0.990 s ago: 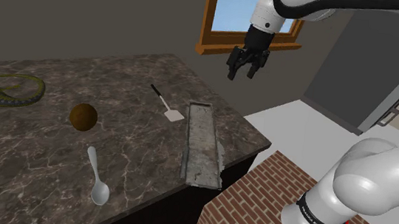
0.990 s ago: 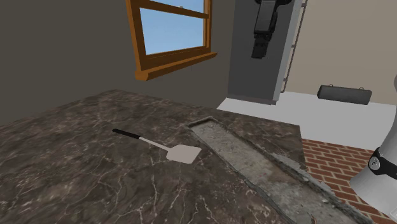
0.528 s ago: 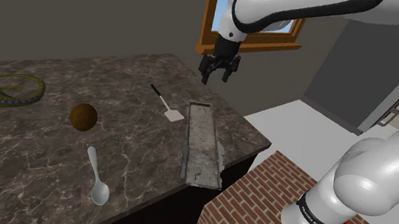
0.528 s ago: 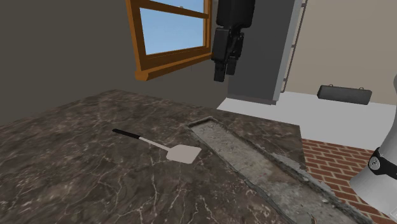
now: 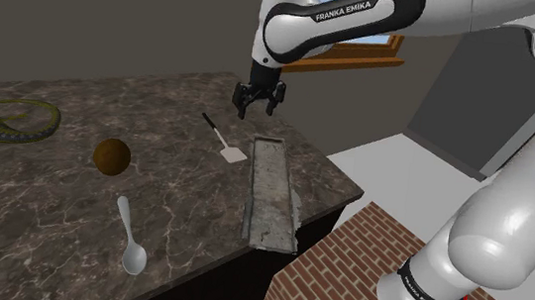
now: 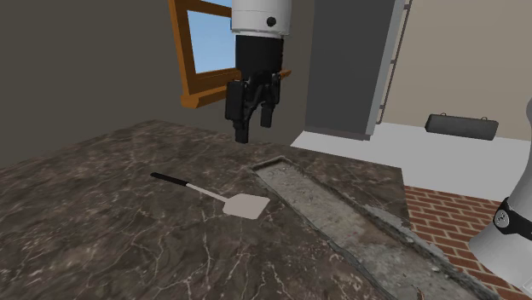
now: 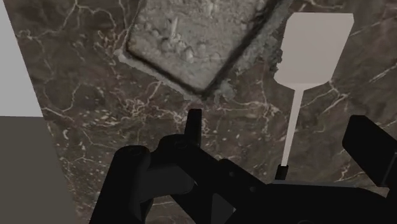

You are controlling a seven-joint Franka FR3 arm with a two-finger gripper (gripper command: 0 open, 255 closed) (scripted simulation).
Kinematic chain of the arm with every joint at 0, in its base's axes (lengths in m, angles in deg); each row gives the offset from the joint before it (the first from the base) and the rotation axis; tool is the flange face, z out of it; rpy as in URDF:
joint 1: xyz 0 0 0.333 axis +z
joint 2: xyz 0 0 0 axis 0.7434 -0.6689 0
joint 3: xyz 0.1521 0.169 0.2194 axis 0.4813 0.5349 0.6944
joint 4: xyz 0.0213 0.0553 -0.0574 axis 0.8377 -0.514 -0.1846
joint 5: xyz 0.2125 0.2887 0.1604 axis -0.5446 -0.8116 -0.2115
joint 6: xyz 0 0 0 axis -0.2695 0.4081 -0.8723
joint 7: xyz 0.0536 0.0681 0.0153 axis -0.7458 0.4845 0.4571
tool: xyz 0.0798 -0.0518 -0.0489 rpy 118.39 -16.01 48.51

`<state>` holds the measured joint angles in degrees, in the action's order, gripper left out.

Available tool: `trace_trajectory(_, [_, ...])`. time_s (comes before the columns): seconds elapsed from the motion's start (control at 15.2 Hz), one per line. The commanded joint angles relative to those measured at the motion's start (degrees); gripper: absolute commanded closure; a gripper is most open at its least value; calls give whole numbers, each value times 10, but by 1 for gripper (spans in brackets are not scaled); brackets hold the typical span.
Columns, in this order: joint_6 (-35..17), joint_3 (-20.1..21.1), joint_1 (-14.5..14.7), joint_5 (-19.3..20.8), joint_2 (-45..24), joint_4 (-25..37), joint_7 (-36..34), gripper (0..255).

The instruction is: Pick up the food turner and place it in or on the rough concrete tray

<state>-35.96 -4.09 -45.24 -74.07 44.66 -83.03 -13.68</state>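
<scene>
Lying just beside tray (image 5: 272, 196): food turner (image 5: 223, 139)

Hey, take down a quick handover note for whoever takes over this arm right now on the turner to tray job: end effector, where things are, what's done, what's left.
End effector: open, holding nothing, in the air above the counter, close to the food turner.
Food turner: lies flat on the dark marble counter, its white blade beside one end of the tray, not touching it.
Tray: long, grey, rough, nothing in it.
Done: approach only; no grasp yet.
Left: descend, grasp the turner, lift it, set it in the tray.
</scene>
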Motion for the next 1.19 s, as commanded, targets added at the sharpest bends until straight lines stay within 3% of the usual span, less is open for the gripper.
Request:
trace_trajectory(0.0, [-6,4,6,16,-50,42,-18,0])
trace_trajectory(0.53, [2,2,42,72,-237,226,-72,0])
trace_trajectory(1.12, [-43,-2,44,79,-265,208,-76,0])
